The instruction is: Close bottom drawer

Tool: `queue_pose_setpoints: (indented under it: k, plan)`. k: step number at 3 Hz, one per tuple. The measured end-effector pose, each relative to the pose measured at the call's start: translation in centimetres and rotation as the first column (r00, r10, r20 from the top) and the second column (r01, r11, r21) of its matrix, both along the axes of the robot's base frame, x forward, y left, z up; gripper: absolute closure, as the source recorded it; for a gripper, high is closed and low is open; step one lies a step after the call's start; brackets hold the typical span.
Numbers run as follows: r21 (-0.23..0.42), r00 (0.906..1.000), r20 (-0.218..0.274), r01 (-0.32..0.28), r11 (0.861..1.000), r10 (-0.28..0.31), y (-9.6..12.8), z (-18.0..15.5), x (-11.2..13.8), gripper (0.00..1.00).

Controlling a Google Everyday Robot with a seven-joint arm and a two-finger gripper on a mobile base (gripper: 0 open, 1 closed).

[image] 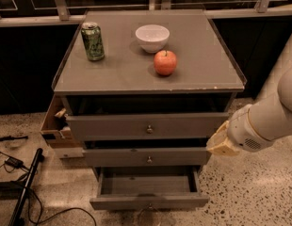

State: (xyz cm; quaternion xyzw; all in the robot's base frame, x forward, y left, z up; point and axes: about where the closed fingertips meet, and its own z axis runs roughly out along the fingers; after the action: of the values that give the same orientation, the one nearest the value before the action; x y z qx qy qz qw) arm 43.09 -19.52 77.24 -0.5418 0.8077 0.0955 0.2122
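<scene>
Camera view: shallow grey wooden bottom drawer (pixel 147 194) pulled out at lower centre; tan gripper (pixel 223 145) hangs middle right, open or closed cannot tell.

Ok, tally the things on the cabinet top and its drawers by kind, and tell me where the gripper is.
Can: 1
Bowl: 1
Apple: 1
Drawers: 3 (top drawer, middle drawer, bottom drawer)
Total: 6
Gripper: beside the cabinet's right edge, level with the middle drawer.
</scene>
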Motion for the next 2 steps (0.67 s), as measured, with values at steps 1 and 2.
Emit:
queue_pose_setpoints:
  k: [1,2]
  plan:
    - [-0.002,0.9997,0.022,0.008,1.0,-0.008,-0.6,-3.2,-0.1,1.0]
    - [0.034,0.9998,-0.018,0.003,0.999,-0.002,-1.3,-13.6,-2.4,1.0]
